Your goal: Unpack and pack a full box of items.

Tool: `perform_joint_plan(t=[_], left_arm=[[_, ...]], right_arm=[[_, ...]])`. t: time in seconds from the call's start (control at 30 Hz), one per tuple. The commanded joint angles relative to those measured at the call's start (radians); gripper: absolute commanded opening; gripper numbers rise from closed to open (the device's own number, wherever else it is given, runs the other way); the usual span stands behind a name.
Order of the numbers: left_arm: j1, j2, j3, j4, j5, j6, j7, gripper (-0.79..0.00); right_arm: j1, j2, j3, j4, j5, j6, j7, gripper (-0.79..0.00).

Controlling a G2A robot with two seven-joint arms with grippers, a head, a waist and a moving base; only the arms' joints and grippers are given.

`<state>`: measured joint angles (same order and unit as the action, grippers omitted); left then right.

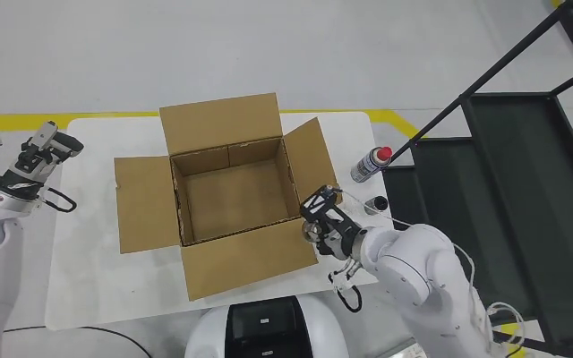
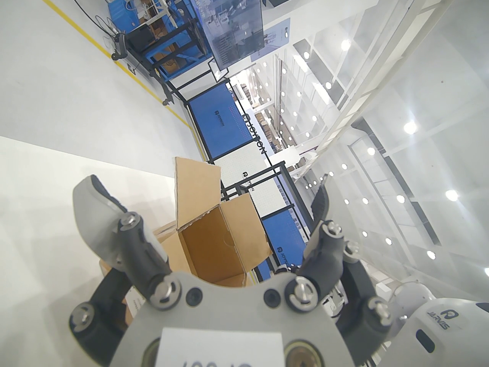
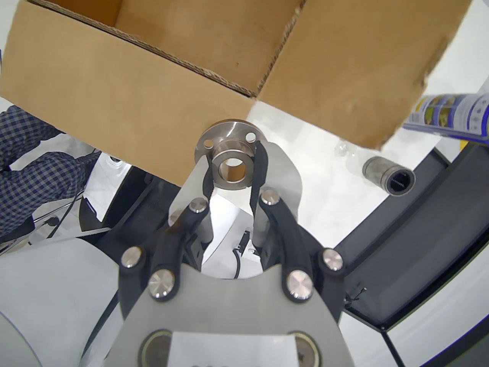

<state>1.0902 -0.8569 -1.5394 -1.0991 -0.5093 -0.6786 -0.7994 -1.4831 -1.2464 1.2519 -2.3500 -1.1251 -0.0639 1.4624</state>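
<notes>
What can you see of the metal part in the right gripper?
The part is a flanged bushing of brushed, silvery metal: a round flange with bolt holes, a short collar and an open bore. The right gripper clamps the collar between its fingers, flange pointing outward, beside the box's near corner. Whether it touches the flap is unclear.

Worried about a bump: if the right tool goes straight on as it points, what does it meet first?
Probably the box flap, just ahead of the flange that the right tool holds; depth is unclear.
</notes>
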Motion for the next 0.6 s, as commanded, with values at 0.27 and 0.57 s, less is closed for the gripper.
perform_joint_plan(t=[0.27,0.57], left_arm=[[0.0,0.0,0.0,0.0,0.0,0.0,0.0,0.0],[0.0,0.0,0.0,0.0,0.0,0.0,0.0,0.0]], right_arm=[[0.287,-0.038,-0.229,0.168,-0.048,0.184,0.068,-0.785],[0.373,-0.057,-0.286,0.287,-0.033,0.23,0.03,-0.785]])
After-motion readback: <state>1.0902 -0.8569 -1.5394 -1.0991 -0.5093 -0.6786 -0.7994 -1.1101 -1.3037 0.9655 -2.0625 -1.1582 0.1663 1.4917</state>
